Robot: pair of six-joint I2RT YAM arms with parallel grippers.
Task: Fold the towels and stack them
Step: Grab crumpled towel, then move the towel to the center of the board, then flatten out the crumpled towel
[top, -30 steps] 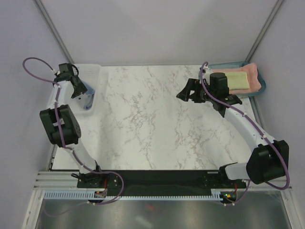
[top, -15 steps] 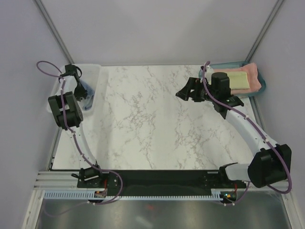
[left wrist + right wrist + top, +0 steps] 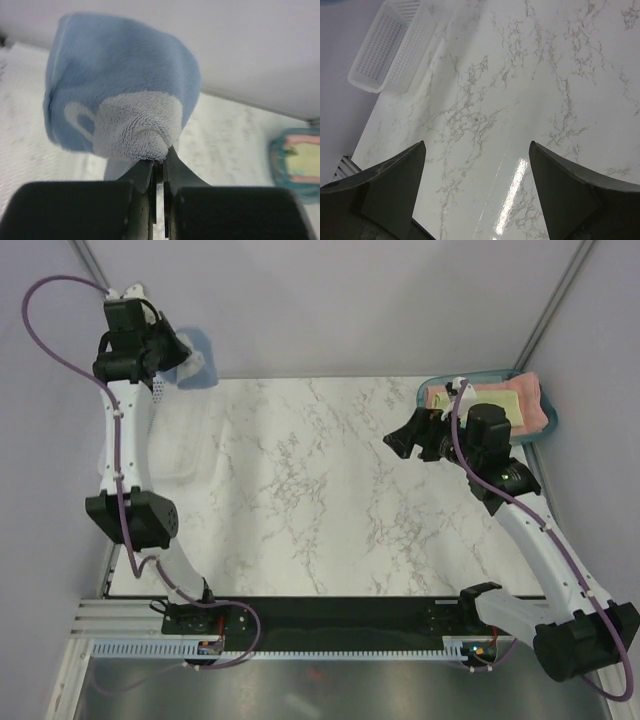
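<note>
Up swings the left gripper (image 3: 160, 160), clenched on the grey-blue towel (image 3: 120, 95), marble table (image 3: 300, 490) well beneath; right gripper (image 3: 477, 147) gapes wide.

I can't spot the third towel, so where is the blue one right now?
The blue towel is pinched in the left gripper, held up at the far-left corner of the top view, just beyond the white basket.

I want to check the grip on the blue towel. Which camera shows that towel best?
The left wrist view: the blue towel fills much of the frame, its edge pinched in the shut left end effector. The top view shows only a small blue patch at far left. The right wrist view shows none of it.
</note>
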